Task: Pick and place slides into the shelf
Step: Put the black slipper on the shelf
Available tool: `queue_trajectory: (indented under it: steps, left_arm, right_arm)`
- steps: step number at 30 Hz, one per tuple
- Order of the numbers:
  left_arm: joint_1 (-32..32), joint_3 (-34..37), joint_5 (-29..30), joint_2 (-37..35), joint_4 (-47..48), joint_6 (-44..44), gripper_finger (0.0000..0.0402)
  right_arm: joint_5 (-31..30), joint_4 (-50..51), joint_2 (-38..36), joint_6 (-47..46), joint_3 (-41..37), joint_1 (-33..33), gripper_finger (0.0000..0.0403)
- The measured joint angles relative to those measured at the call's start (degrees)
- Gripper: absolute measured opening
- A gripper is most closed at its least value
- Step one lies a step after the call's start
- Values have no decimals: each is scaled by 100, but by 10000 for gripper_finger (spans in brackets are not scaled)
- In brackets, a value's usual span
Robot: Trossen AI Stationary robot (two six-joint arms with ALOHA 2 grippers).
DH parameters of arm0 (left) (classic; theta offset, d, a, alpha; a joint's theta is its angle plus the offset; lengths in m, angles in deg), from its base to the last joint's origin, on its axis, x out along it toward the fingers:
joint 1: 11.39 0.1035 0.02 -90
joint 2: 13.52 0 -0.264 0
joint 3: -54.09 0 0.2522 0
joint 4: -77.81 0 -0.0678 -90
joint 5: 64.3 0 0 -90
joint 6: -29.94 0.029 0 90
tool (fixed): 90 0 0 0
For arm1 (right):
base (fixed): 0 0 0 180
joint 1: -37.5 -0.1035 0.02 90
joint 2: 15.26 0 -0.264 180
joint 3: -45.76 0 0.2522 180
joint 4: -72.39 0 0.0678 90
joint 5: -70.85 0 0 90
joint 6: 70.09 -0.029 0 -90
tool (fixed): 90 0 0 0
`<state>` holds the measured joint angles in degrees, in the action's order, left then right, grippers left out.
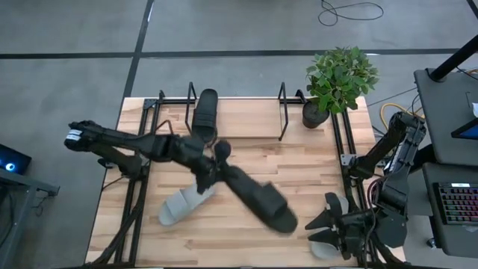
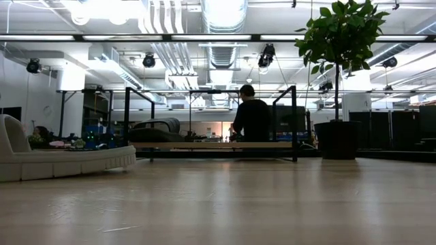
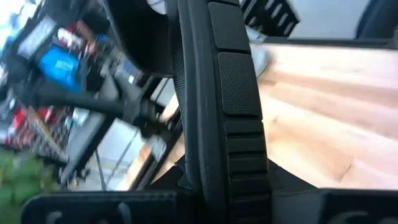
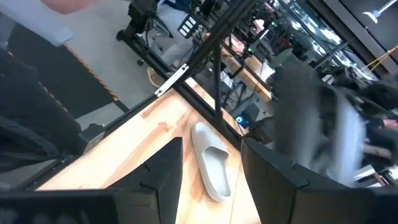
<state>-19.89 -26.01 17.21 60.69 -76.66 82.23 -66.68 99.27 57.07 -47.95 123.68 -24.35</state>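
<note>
My left gripper point(image 1: 213, 170) reaches over the middle of the table and is shut on a black slide point(image 1: 261, 200). The slide runs from the gripper toward the table's near right. In the left wrist view its ribbed sole point(image 3: 231, 93) runs up the middle of the picture. A second black slide point(image 1: 204, 112) lies on the shelf point(image 1: 284, 112) at the far edge. One light grey slide point(image 1: 181, 206) lies flat on the table, below the left arm. Another light grey slide point(image 1: 324, 246) is mostly hidden under my open right gripper point(image 1: 329, 224) at the near right corner. My left gripper pinches the black slide by one end point(image 3: 239, 149), the end toward the table's left. The fingers themselves show on either side of the slide in the left wrist view. The slide is lifted clear of the table and points away from the gripper toward the near right, about level.
A potted plant point(image 1: 340, 78) stands at the shelf's right end. Black frame rails point(image 1: 347, 142) run along the table's left and right edges. In the low view a person point(image 2: 253, 119) sits in the room behind the shelf point(image 2: 211, 144). Bare wood lies between the shelf and the slides.
</note>
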Motion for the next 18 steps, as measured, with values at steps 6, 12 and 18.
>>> queue_trajectory:
  steps: [6,12,18]
  left_arm:
    - [339,36,-297,-21,-44,-189,47]
    - [405,36,-247,5,13,-244,47]
    - [401,38,-42,24,128,-394,47]
  right_arm:
    - [-534,3,0,22,-33,-1,155]
    - [-1446,11,-2,-170,-100,20,171]
    - [-1407,-14,3,-263,-115,45,211]
